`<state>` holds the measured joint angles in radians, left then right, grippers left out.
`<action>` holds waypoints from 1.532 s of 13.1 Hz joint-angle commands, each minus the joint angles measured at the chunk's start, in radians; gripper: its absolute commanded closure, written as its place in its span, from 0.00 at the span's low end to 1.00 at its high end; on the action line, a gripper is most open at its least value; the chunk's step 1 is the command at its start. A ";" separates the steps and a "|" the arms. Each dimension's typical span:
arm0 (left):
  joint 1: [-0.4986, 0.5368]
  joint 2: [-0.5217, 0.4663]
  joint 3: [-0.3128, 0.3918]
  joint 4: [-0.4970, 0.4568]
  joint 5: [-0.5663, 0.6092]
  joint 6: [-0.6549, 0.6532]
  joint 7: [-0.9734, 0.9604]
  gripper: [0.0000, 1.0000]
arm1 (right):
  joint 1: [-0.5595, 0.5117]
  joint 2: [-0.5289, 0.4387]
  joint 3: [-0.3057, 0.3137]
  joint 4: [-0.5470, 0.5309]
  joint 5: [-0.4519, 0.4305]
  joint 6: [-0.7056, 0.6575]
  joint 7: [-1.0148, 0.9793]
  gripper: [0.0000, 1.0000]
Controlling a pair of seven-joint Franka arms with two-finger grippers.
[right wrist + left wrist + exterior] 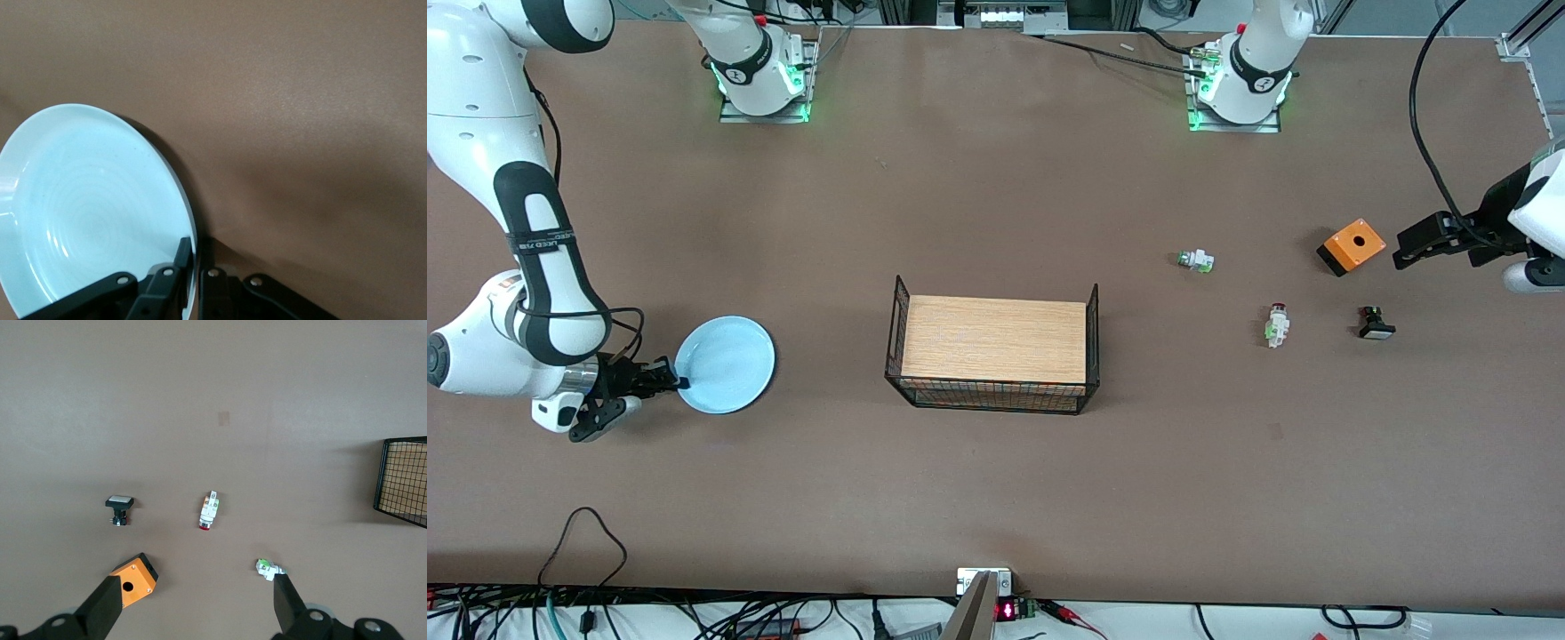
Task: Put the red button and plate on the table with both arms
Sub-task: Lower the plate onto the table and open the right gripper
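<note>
Right end effector (669, 380) clamped on rim of plate (727, 364), at right arm's end of surface (996, 498). Left end effector (1408, 249) fingers apart, up over left arm's end. Red button (1278, 324) on surface between white switch with green end (1196, 260) and black switch (1376, 324); orange box (1352, 246) near. Wire rack (992, 356) mid-surface, open room around. One plate, three switches.

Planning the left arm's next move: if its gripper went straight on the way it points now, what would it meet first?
Probably the orange box, just ahead of the open left gripper. The gripper's height is unclear, so it might pass above it.
</note>
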<state>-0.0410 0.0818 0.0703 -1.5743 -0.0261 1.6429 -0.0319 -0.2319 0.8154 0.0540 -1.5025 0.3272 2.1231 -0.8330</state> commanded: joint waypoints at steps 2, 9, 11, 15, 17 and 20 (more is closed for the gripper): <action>-0.007 -0.027 0.011 -0.021 -0.015 -0.003 0.003 0.00 | -0.011 0.011 0.027 0.015 0.071 0.006 -0.024 0.38; -0.007 -0.027 0.006 -0.021 -0.015 -0.003 0.004 0.00 | -0.004 0.004 0.040 0.147 0.144 -0.124 -0.011 0.00; -0.007 -0.027 0.003 -0.021 -0.014 -0.003 0.004 0.00 | 0.034 -0.005 0.029 0.252 0.113 -0.237 0.058 0.00; -0.007 -0.027 0.003 -0.019 -0.014 -0.003 0.004 0.00 | 0.106 -0.038 0.030 0.428 -0.019 -0.452 0.410 0.00; -0.007 -0.027 0.003 -0.019 -0.015 -0.003 0.004 0.00 | 0.146 -0.103 0.036 0.441 -0.081 -0.526 0.622 0.00; -0.007 -0.027 0.002 -0.018 -0.014 -0.003 0.004 0.00 | 0.238 -0.221 0.038 0.441 -0.183 -0.609 0.738 0.00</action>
<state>-0.0413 0.0803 0.0684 -1.5743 -0.0261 1.6429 -0.0319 -0.0427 0.6683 0.0958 -1.0527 0.1982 1.5689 -0.1647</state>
